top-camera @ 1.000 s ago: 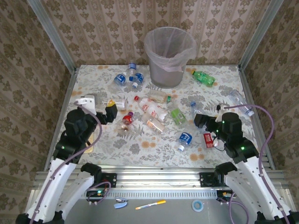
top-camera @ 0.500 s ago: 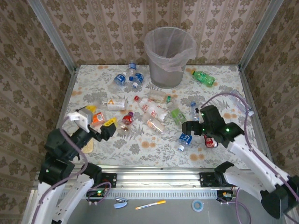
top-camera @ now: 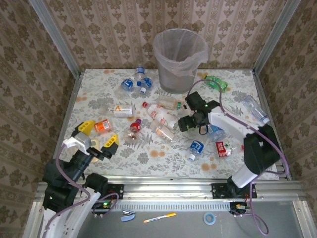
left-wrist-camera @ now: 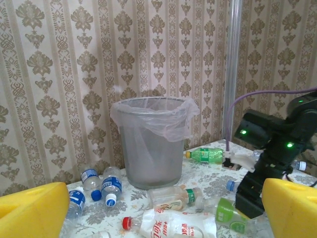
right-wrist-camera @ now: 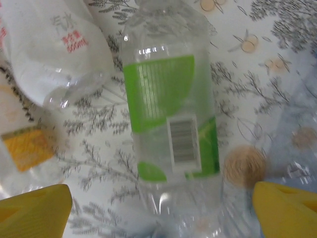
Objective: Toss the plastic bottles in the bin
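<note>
At mid-table, the right gripper (right-wrist-camera: 163, 210) has swung in from the right edge and now hangs, fingers spread wide, astride a clear plastic bottle with a green label (right-wrist-camera: 168, 124), well short of the round grey lined bin (top-camera: 173, 79); a grab looks next. Pulled back to the near corner, the left gripper (top-camera: 98, 134) stands open and empty. The green label bears a barcode (right-wrist-camera: 182, 141); a neighbouring crushed clear bottle (right-wrist-camera: 54, 54) carries red print, seemingly "500ml".

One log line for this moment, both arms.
left gripper: open, empty | right gripper: open, over clear green-labelled plastic bottle | translucent grey bin: upright
</note>
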`<state>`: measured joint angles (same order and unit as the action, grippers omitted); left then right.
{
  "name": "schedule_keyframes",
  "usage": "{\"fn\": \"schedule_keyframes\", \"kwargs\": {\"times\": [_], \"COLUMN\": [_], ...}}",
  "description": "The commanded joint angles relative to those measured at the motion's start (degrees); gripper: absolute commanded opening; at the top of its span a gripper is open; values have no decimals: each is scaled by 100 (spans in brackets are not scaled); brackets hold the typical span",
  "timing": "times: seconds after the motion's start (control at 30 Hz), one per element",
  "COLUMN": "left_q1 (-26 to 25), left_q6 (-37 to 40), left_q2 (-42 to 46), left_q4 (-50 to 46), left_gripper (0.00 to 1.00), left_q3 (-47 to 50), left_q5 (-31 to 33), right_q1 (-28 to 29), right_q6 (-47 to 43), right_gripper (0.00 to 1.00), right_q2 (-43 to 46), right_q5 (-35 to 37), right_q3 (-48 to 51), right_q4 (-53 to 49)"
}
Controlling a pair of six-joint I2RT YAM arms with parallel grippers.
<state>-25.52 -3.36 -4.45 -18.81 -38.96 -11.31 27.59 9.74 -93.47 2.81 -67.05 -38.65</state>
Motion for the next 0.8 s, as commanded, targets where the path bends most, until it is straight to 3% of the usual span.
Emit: {"fn": "schedule_keyframes", "kwargs": {"times": [0.0, 0.37, 0.57, 0.77], "left_q1": [-25, 136, 285, 344], "left_q6": [-21, -77, -121, -142], "left_q2": [61, 34, 25, -2], "left_q4": [157, -3, 5, -17], "left_gripper": [100, 100, 100, 100], "left_q3": [65, 125, 147, 158], "left_q5": [83, 270, 193, 151], "right_q1": [-28, -261, -279, -281], "right_q6": [-262, -158, -93, -86], "right_gripper": [91, 82, 72, 53], "right_q2": [-470, -1256, -1468, -1364], "right_q5": [84, -122, -254, -404], "right_q3": [-378, -558, -658, -637], "right_q4": [-131, 156, 256, 262]}}
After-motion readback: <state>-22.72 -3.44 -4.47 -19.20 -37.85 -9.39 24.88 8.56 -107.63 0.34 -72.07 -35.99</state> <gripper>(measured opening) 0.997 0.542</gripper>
